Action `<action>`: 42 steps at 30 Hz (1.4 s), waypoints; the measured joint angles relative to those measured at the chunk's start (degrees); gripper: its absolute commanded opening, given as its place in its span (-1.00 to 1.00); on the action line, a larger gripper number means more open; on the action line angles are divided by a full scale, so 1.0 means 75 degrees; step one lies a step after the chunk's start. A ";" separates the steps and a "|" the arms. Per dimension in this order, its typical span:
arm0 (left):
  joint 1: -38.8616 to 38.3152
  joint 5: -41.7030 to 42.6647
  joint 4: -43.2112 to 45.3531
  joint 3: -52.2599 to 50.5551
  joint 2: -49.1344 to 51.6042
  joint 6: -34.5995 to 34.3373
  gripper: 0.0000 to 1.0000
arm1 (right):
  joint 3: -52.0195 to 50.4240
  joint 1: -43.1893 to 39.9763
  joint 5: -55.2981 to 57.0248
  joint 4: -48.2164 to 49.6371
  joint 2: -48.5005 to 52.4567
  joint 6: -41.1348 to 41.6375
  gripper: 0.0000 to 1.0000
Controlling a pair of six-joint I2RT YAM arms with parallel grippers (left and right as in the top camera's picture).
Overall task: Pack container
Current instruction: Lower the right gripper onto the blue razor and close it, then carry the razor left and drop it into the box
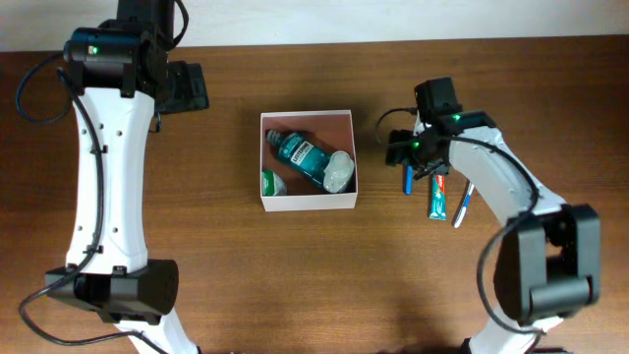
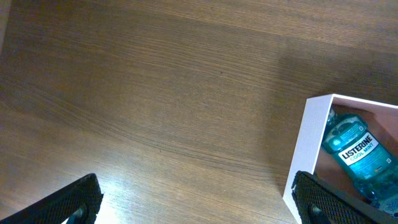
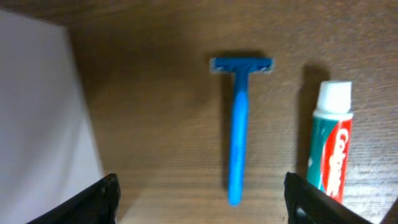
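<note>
Right gripper (image 3: 200,202) wide open, empty, straddling thin blue plastic razor (image 3: 237,124); low flat handle could skid out on closing.

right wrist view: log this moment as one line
right gripper: open, hovers over blue razor | left gripper: open, empty | container: mouthwash bottle inside | toothpaste: beside razor

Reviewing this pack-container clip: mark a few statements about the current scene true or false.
1. The teal plastic mouthwash bottle lies inside the square white cardboard box. True.
2. The blue plastic razor is already in the box. False: it lies on the wooden table beside the white-capped toothpaste tube.
3. The right hand hangs open over the razor. True.
4. The left hand grips the mouthwash bottle. False: it is open, holding nothing, over the table.
</note>
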 measured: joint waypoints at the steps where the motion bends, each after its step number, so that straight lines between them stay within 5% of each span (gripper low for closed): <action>1: 0.0000 0.0000 -0.0003 0.0000 0.0000 0.0000 0.99 | 0.0003 0.0000 0.0073 0.0099 0.0134 0.0052 0.47; 5: 0.0000 0.0000 -0.0003 0.0000 0.0000 0.0000 0.99 | 0.0003 0.0000 0.0353 0.0560 0.0833 0.0198 0.42; 20: 0.0000 0.0000 -0.0003 0.0000 0.0000 0.0000 0.99 | 0.0058 -0.0006 0.0621 0.0656 0.1335 0.0268 -0.92; 27: 0.0000 0.0000 0.0000 0.0000 0.0000 0.0000 0.99 | 0.0761 -0.0006 0.0985 -0.0764 0.1352 0.0146 -0.92; 34: 0.0000 0.0000 -0.0003 0.0000 0.0000 0.0000 0.99 | 0.3223 0.0140 0.0746 -0.2771 0.1329 -0.0615 -0.92; 42: 0.0000 0.0000 0.0000 0.0000 0.0000 0.0000 0.99 | 0.4733 0.1204 0.0396 -0.3002 0.1131 -0.1667 -0.92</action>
